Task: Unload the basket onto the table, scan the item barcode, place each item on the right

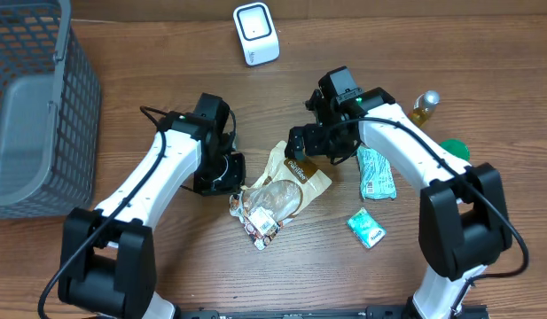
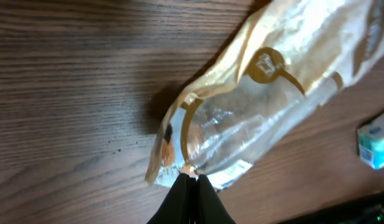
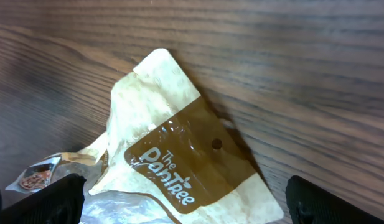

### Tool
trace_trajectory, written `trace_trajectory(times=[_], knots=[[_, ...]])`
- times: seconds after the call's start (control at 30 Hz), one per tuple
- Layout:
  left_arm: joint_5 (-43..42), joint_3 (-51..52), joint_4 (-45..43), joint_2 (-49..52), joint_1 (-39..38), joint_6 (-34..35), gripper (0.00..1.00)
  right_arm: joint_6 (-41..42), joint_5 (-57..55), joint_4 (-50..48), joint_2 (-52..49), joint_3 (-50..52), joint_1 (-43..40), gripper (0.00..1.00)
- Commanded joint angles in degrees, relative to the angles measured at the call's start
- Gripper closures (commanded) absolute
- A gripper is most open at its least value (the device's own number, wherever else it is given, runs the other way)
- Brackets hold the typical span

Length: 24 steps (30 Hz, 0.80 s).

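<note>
Grey mesh basket (image 1: 34, 97) at far left, cut off by the frame; its walls and grey floor show. PanTree snack bag (image 1: 291, 182), clear with tan header, lies mid-table between the arms. Left gripper (image 2: 190, 179) pinched shut on the bag's edge seam. Right gripper (image 3: 185, 202) spread wide over the header, fingers mostly cropped. White scanner (image 1: 255, 34) beyond, well apart. Teal packets (image 1: 376, 173) to the right. Barcode cannot be made out.

Overhead looks straight down — both close wrist views share the bag (image 1: 289, 180).

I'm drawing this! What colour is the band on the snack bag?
The band on the snack bag is brown with white letters; clearest in right wrist view.
</note>
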<state>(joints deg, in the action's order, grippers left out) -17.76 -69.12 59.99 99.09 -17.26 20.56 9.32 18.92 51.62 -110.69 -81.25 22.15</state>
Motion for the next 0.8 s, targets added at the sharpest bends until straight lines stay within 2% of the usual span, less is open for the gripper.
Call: trace_trajectory(times=[0.0, 0.47, 0.77], knots=[[1.42, 0.57, -0.57, 2.25, -1.03, 2.86, 0.96, -0.48, 2.23, -0.28, -1.31, 0.26, -0.26, 0.0], [1.95, 0.57, -2.67, 7.76, -2.99, 2.8, 0.96, -0.39, 2.21, 1.05, -1.57, 0.31, -0.26, 0.0], [9.7, 0.57, -5.95, 7.78, -2.95, 2.82, 0.96, 2.84, 2.73, 2.19, -2.78, 0.31, 0.09, 0.0]])
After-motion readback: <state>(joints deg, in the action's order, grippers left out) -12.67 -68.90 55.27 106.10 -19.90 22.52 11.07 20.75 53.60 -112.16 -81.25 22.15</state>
